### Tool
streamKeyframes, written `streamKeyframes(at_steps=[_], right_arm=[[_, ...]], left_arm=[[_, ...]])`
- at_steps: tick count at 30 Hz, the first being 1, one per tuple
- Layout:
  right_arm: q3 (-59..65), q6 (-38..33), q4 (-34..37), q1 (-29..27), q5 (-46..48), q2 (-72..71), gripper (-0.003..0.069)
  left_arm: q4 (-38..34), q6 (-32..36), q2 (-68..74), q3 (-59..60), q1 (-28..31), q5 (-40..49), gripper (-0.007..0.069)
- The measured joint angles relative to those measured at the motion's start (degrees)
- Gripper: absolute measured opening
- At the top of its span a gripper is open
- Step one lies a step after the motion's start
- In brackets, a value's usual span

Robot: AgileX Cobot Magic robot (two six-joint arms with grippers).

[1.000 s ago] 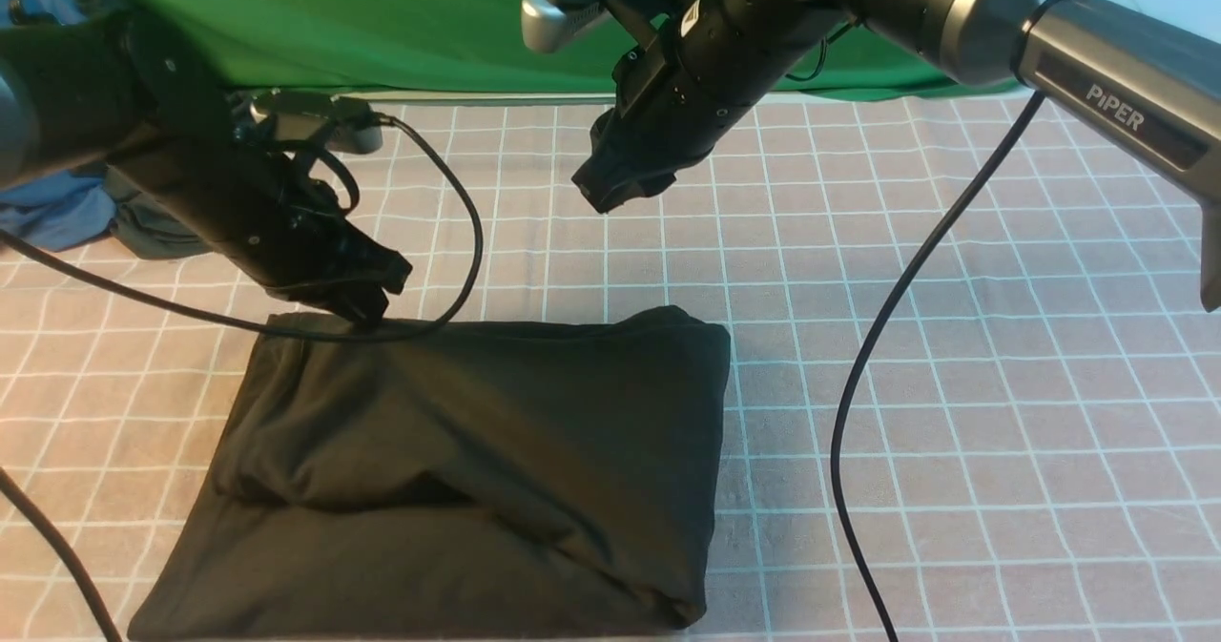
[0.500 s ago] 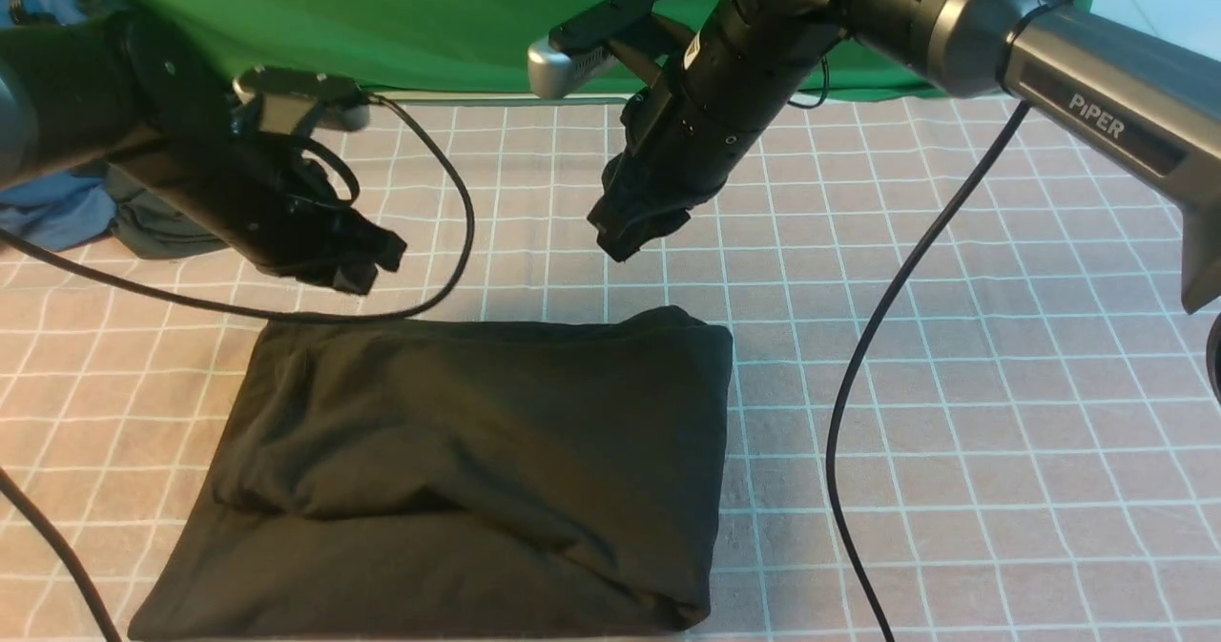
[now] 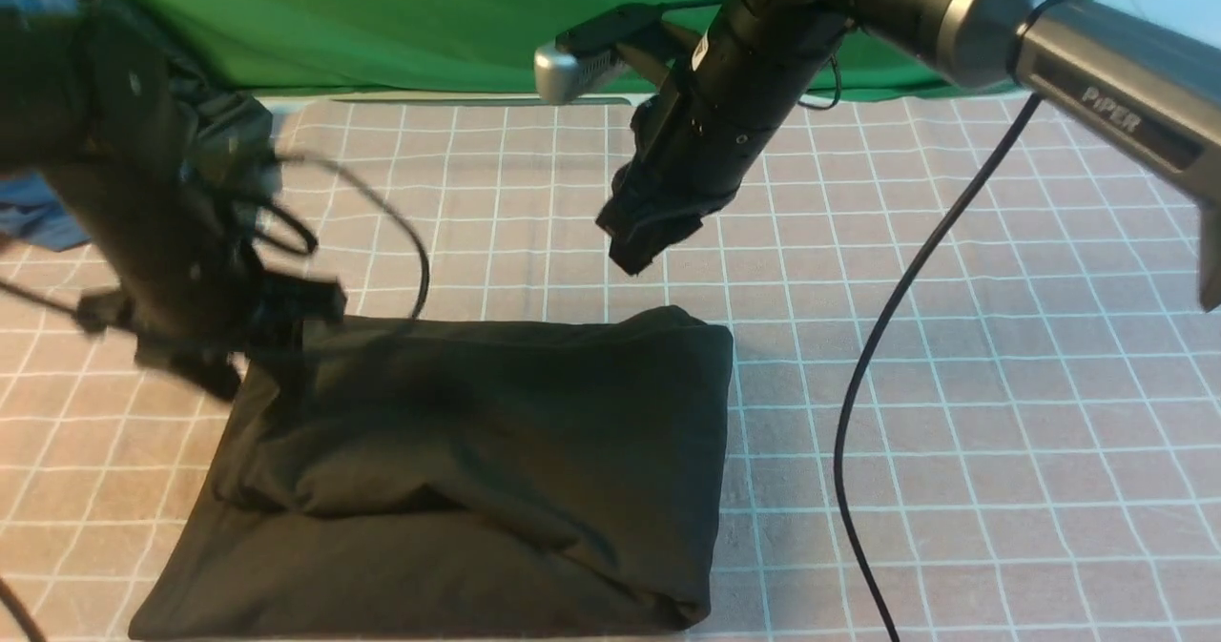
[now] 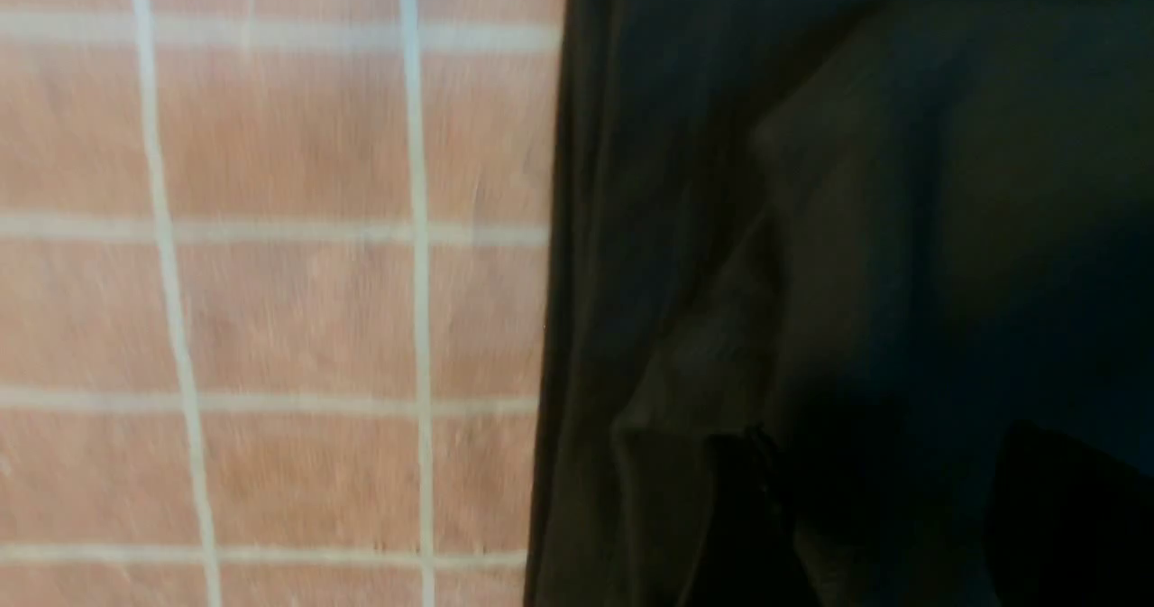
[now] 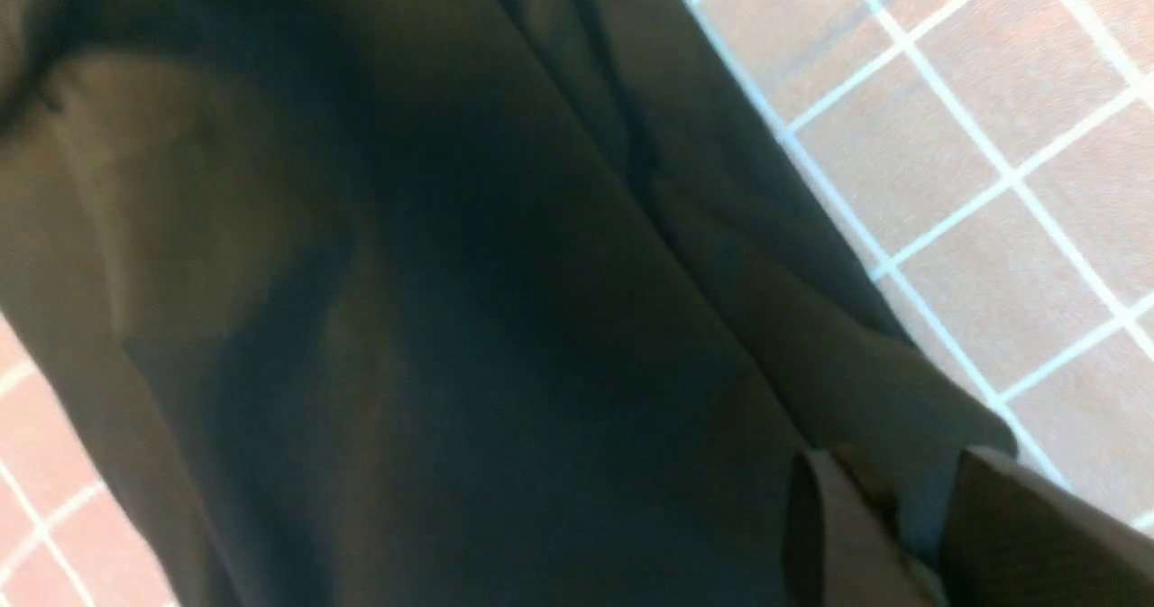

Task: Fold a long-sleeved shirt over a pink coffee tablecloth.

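- Long-sleeved shirt (image 3: 458, 470): black, matte, soft cotton look, folded into a thick, roughly rectangular bundle. It lies flat on the pink coffee tablecloth (image 3: 1002, 432), near my side and left of centre.
- I see loose folds and a diagonal crease across the shirt's top; its right edge is rounded and puffy.
- Tablecloth: dusty pink, thin white grid of squares, lying flat with slight ripples.
- Left gripper (image 3: 229, 346): badly motion-blurred at the shirt's far-left corner. In the left wrist view I see two dark fingers (image 4: 748, 517) set apart over the fabric with nothing between them, so it reads as released.
- Right gripper (image 3: 644, 241): hanging in the air above the cloth beyond the shirt's far edge. Jaws a narrow gap apart, nothing pinched, not touching the shirt.
- Green cloth (image 3: 401, 22): plain, smooth, at the back.
- No containers in my views.
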Motion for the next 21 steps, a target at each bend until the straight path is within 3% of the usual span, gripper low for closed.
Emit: streamKeyframes(at_steps=[7, 17, 21], right_arm=[[0.0, 2.71, -3.19, 0.0, 0.06, -4.51, 0.0217], [0.61, 2.48, -3.93, 0.0, 0.25, -6.18, 0.0228], [0.61, 2.08, -4.21, 0.0, 0.25, -6.84, 0.0232]], left_arm=[[4.48, -6.37, 0.0, 5.18, 0.0, -4.79, 0.0425], [1.72, -5.89, 0.0, 6.53, 0.0, -4.12, 0.0463], [1.06, -4.17, 0.05, 6.53, 0.0, -4.04, 0.0352]])
